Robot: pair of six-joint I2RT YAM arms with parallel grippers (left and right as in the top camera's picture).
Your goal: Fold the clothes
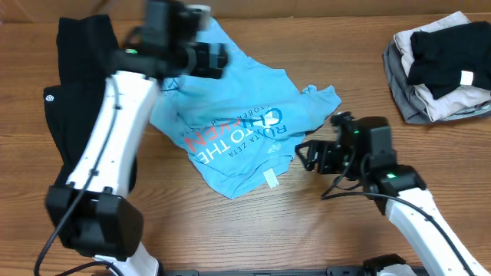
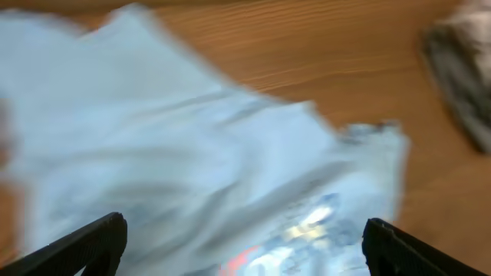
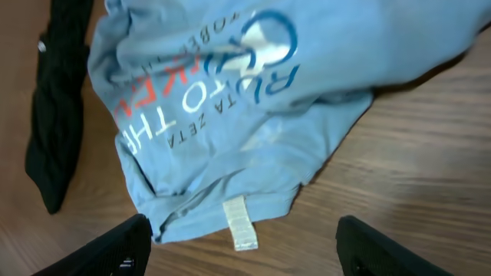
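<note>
A light blue T-shirt (image 1: 238, 123) with red and white lettering lies crumpled in the middle of the wooden table; it also shows in the left wrist view (image 2: 192, 169) and the right wrist view (image 3: 222, 100), where a white care label (image 3: 239, 224) hangs at its hem. A long black garment (image 1: 77, 84) with a small white round logo lies at the left, partly under my left arm, and shows in the right wrist view (image 3: 57, 107). My left gripper (image 1: 211, 57) is open above the shirt's far edge. My right gripper (image 1: 311, 156) is open just right of the shirt, holding nothing.
A pile of folded grey, black and white clothes (image 1: 441, 65) sits at the far right; its blurred edge shows in the left wrist view (image 2: 464, 69). Bare wooden table (image 1: 307, 222) lies in front of the shirt.
</note>
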